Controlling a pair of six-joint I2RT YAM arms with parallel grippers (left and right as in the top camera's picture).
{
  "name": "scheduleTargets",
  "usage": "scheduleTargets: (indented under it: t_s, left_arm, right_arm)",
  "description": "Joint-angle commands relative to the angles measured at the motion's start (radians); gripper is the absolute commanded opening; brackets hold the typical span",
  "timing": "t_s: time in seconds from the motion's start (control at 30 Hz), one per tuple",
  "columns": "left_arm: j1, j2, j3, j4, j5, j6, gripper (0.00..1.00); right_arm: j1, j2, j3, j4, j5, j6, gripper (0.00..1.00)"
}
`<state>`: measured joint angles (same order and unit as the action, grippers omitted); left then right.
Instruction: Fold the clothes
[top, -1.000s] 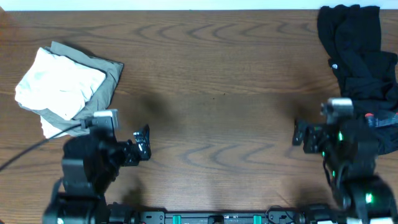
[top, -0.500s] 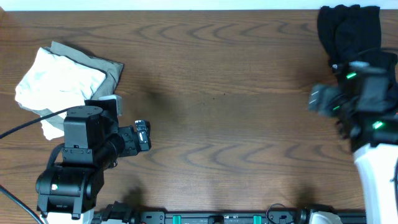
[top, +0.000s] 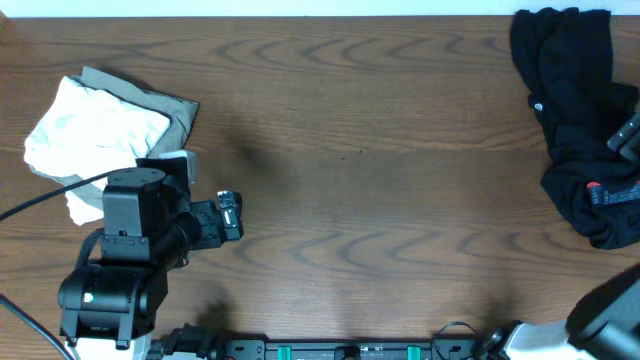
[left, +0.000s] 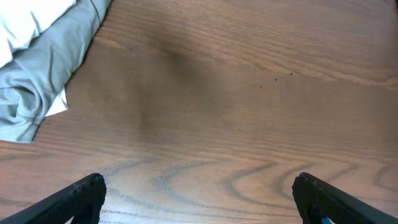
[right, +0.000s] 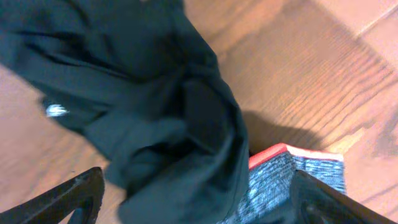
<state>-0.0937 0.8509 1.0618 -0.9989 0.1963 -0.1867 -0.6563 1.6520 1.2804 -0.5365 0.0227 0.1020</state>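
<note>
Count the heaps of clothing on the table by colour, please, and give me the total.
black heap: 1
white-and-grey heap: 1
Total: 2
How many garments each heap holds cannot be told from these views.
</note>
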Motion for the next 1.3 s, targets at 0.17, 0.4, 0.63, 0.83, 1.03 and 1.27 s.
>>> scheduleTargets:
  t_s: [0.17, 0.4, 0.63, 0.83, 1.03, 1.27]
  left_arm:
    - [-0.004, 0.025, 0.020, 0.005, 0.002, 0.001, 0.98]
    - [-0.004, 0.030, 0.020, 0.021, 0.002, 0.001, 0.98]
    - [-0.004, 0.030, 0.020, 0.025, 0.002, 0.001, 0.98]
    - [-0.004, 0.030, 0.020, 0.025, 0.002, 0.001, 0.98]
    - [-0.004, 0.031, 0.020, 0.029, 0.002, 0.002, 0.98]
    - [-0.004, 0.031, 0.020, 0.029, 0.002, 0.002, 0.98]
  right_arm:
    - [-0.043, 0.190, 0.009, 0.054, -0.013, 0.055, 0.80]
    - [-0.043, 0.253, 0.009, 0.067, -0.029, 0.063, 0.22]
    - [-0.035, 0.113, 0.072, 0.076, -0.212, 0.061, 0.11]
    - [0.051, -0.140, 0.178, 0.047, -0.420, 0.061, 0.04]
    - [0.299, -0.336, 0.188, -0.146, -0.612, 0.035, 0.12]
    - [0.679, -0.352, 0.170, -0.472, -0.514, -0.077, 0.17]
